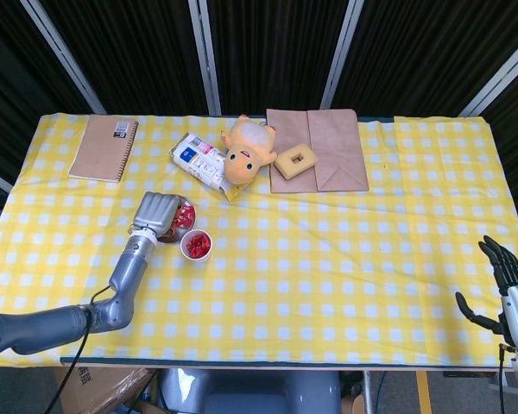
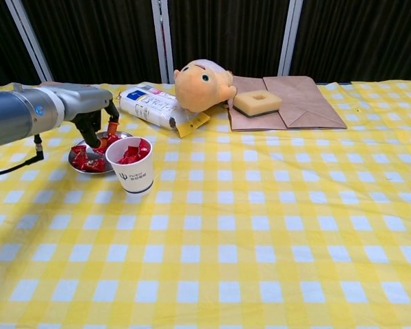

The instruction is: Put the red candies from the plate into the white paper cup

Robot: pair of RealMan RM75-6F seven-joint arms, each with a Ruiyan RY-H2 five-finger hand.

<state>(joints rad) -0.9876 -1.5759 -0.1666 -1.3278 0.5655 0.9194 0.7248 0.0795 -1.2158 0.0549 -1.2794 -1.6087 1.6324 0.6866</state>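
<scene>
Yellow-and-white checked tablecloth covering the whole table. Toward the near left, a small metal plate with red candies, and touching its right edge a white paper cup, upright, already holding a heap of red candies. Left hand raised just over the plate, fingers pointing down, a red candy apparently pinched at the fingertips, though too small to be sure. Right hand idle at the near right table edge, well apart from everything, fingers spread and holding nothing.

Along the far side, from left to right: brown notebook, white snack packet, yellow plush toy, and brown paper bag with a pale ring-shaped sponge on top.

Step in hand, by the look of it: lifting a candy off the plate. Task well along, several candies left. Next move calls for a short carry rightward until above the cup's mouth, then release without nudging the light cup.
</scene>
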